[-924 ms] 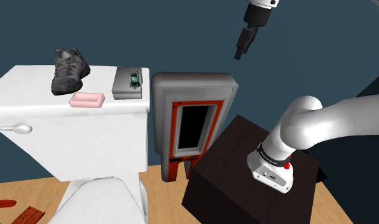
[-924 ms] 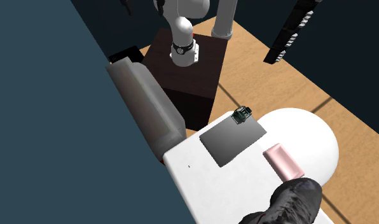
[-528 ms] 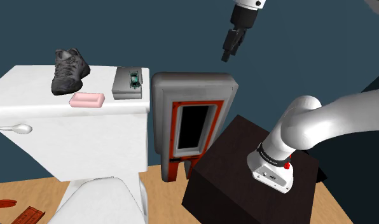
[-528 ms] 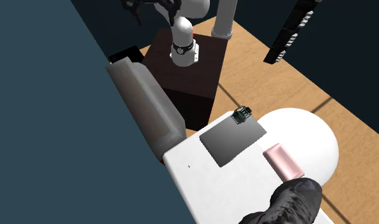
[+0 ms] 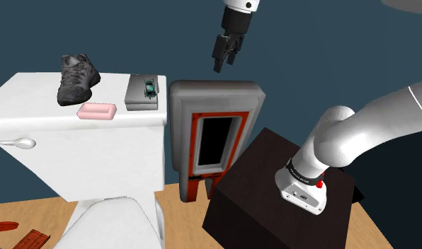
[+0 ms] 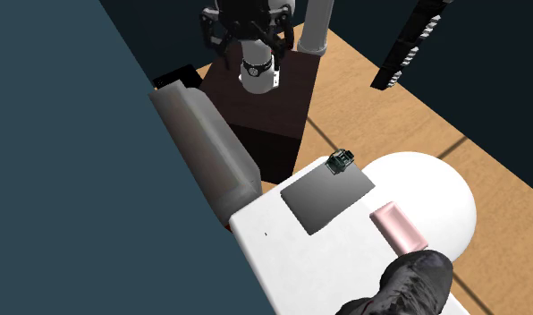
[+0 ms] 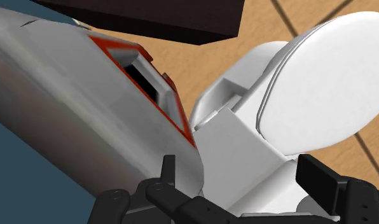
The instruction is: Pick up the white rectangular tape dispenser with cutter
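Now, jaws spread above the grey cabinet point(image 5: 215, 90), tape dispenser point(image 5: 139, 95) well beyond them: drop early and you'll clip that cabinet.

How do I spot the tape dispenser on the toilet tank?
Find the white toilet tank; on its lid, at the end beside the grey-and-red unit, lies the tape dispenser. It is a flat grey rectangular box with a small dark green part on top, unlike the pink bar and dark shoe.
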You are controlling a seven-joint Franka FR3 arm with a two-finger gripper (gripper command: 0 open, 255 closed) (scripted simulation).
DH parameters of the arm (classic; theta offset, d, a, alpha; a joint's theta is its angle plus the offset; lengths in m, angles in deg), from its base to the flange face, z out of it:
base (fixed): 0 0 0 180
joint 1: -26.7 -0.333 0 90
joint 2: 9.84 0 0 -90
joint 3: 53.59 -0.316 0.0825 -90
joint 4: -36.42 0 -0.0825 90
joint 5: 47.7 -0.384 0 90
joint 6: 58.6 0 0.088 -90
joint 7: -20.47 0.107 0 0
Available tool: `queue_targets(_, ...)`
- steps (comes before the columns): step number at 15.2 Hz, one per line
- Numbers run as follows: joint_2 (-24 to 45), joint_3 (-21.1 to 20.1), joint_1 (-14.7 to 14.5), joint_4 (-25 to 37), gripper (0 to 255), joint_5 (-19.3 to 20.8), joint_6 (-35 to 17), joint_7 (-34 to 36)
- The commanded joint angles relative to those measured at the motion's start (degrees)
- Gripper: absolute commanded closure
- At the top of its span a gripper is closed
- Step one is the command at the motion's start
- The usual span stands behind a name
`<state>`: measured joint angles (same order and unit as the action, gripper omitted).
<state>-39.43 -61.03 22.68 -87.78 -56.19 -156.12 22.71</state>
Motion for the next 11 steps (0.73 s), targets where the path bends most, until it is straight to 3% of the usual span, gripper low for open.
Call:
queue_targets(1,3.1,-1.4,-0.4,2.5,0,-0.4,-1.1,1.7)
queue_targets(11,21.2,-9.1,-2.7,18.0,0,1.1,-5.6,11.8)
